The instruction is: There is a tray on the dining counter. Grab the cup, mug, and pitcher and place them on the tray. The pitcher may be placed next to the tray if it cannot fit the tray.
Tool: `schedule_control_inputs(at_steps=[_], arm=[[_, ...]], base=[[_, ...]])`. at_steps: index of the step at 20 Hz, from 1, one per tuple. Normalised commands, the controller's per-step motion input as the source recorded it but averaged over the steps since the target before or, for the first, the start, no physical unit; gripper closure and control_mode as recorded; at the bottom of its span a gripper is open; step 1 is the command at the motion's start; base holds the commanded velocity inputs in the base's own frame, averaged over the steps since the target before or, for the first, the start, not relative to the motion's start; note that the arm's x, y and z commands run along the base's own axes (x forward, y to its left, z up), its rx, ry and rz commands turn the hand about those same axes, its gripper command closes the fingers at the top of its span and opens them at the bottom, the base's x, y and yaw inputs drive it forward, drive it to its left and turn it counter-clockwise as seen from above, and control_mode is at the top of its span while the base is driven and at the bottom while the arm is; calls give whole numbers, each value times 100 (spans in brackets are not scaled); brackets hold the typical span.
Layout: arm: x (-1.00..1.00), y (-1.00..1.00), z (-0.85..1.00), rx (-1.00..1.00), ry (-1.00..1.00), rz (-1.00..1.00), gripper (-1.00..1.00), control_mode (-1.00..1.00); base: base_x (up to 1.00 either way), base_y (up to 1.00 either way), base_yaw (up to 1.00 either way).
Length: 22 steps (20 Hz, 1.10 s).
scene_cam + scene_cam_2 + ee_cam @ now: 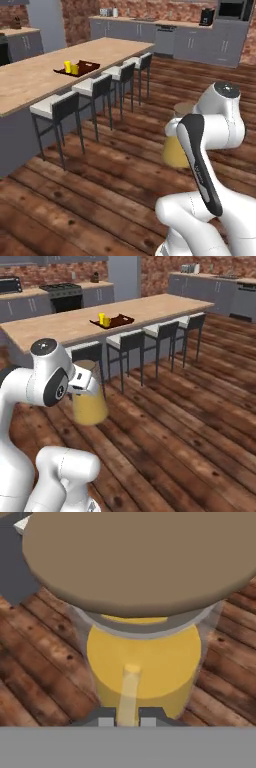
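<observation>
1. My pincer [127, 719] was closed narrowly on the pitcher [90, 403], carrying it clear above the wooden floor [190, 421].
2. The pitcher's tan lid [140, 557] sat just beyond my fingertips [105, 718].
3. The tray [86, 66], bearing two yellow vessels, lay well apart on the dining counter [35, 75].

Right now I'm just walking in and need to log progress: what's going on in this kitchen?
The robot arm is carrying the pitcher of orange-yellow juice above the wood floor, away from the dining counter. The gripper has its jaws closed on the pitcher, below its tan lid. On the counter, the tray already holds the cup and mug. The pitcher is the last item to deliver.
</observation>
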Motion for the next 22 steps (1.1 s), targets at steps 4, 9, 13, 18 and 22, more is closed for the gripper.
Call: schedule_control_inputs(at_steps=[4,9,13,18,22], arm=[[0,0,0,0,0,0,100,100],[0,0,0,0,0,0,100,100],[0,0,0,0,0,0,100,100],[0,0,0,0,0,0,100,100],[0,0,0,0,0,0,100,100]], base=[[84,-81,62],[69,-89,58],[66,-99,52],[58,-99,48],[56,-100,43]])
